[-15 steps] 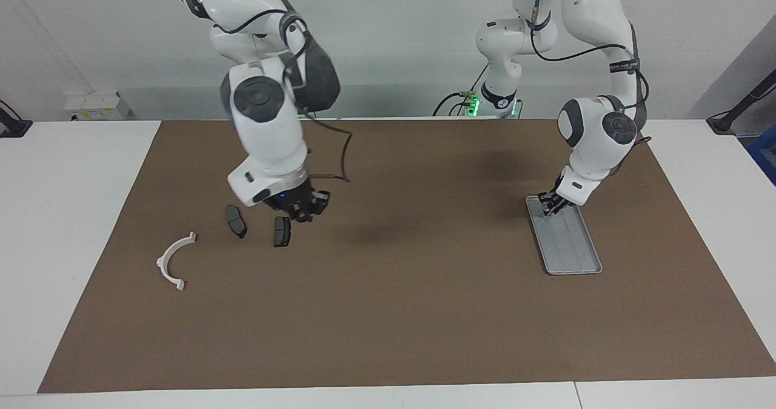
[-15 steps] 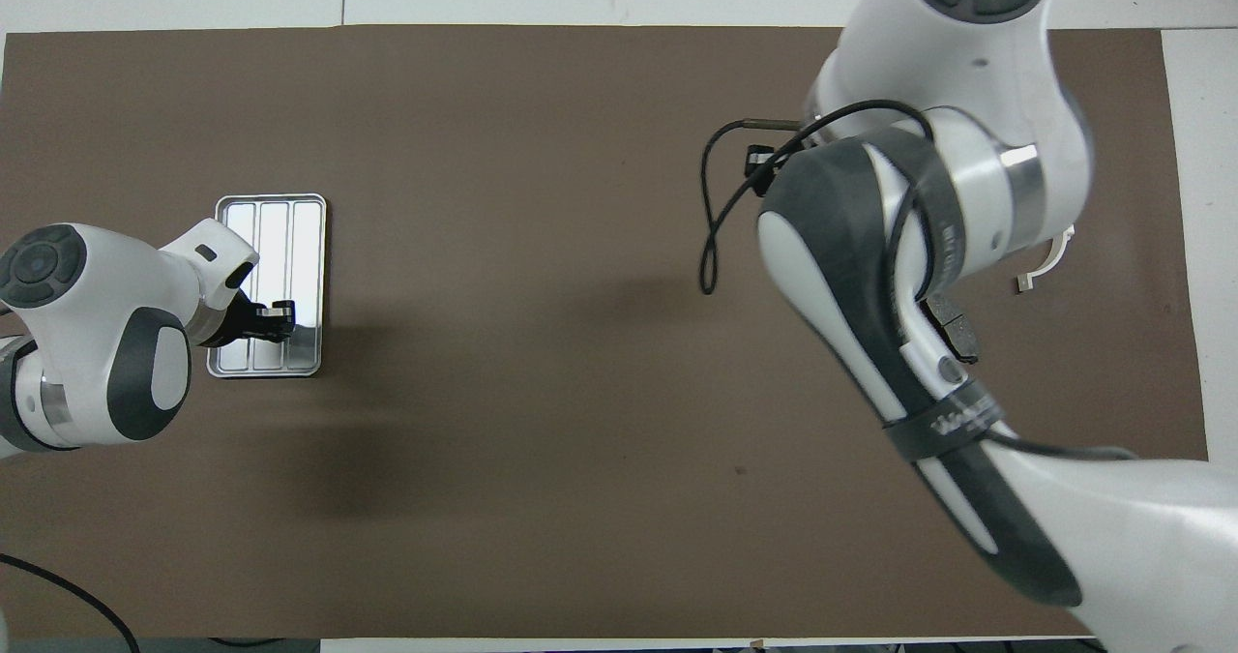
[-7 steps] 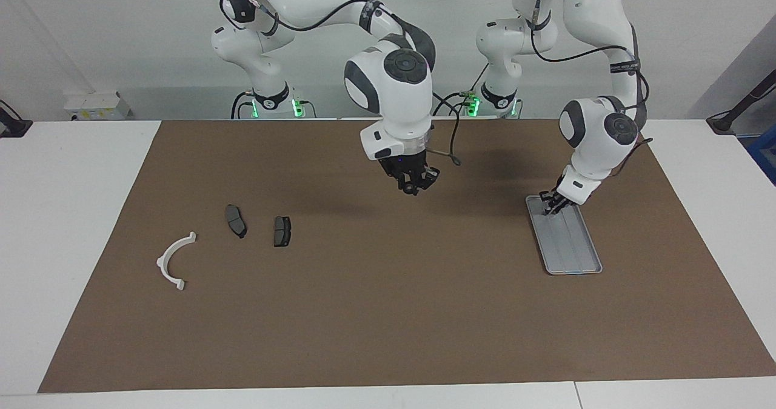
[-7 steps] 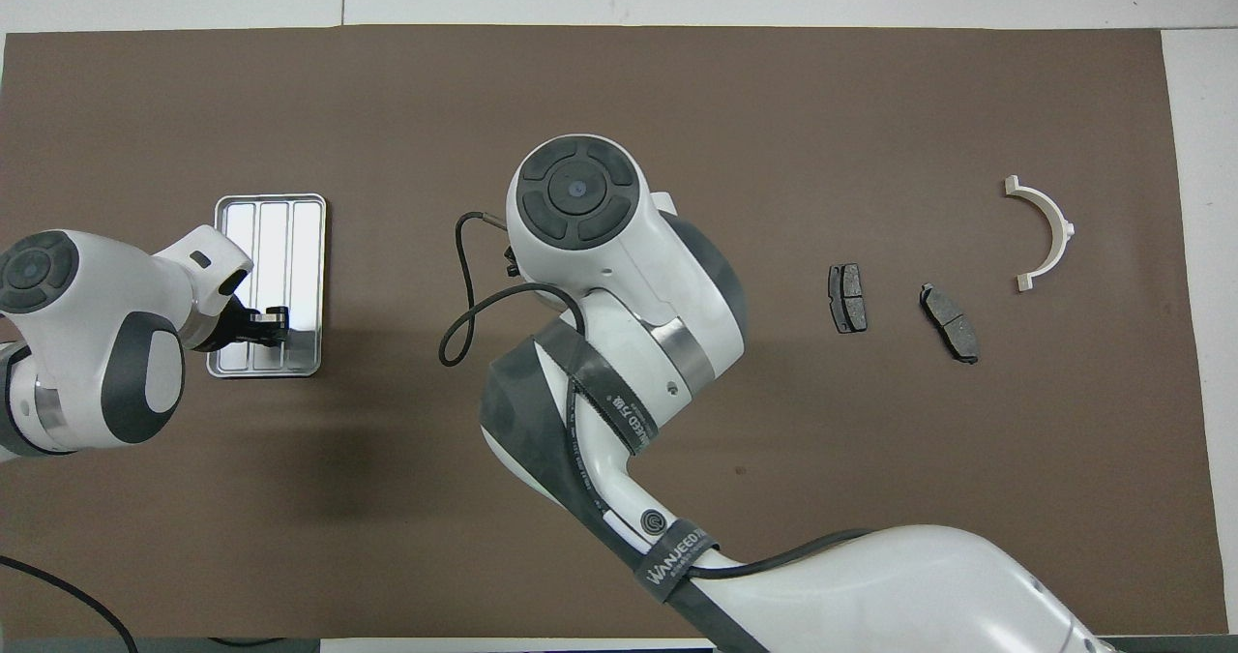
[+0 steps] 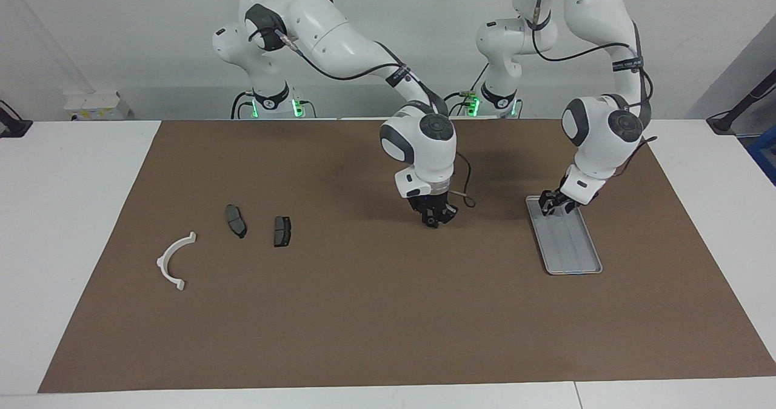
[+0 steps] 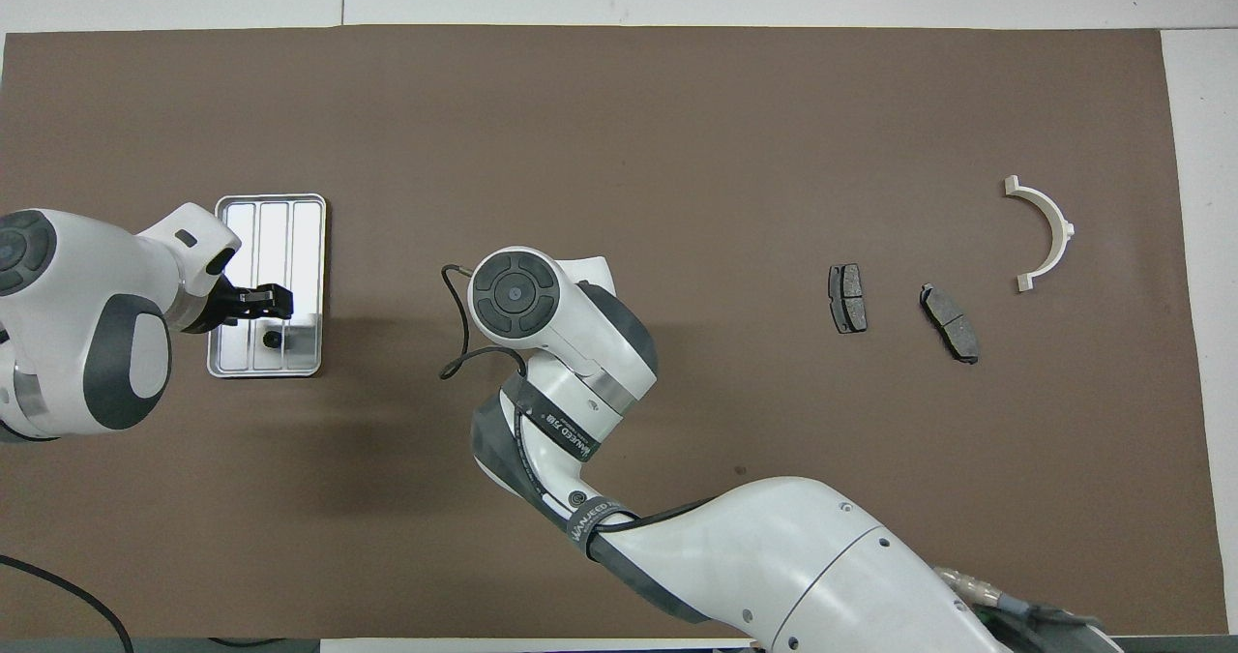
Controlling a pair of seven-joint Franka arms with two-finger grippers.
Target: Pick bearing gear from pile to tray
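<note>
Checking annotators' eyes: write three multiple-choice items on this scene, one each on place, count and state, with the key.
1. The left gripper is over: A the tray; B the white bracket; C the brake pads.
2. Brake pads on the mat: A one; B two; C four.
3. The white bracket is: A in the tray; B held by the right gripper; C lying on the mat.
Key: 1 A, it hangs over the tray's robot-side end; 2 B, two lie side by side; 3 C, the right gripper is over bare mat mid-table.
</note>
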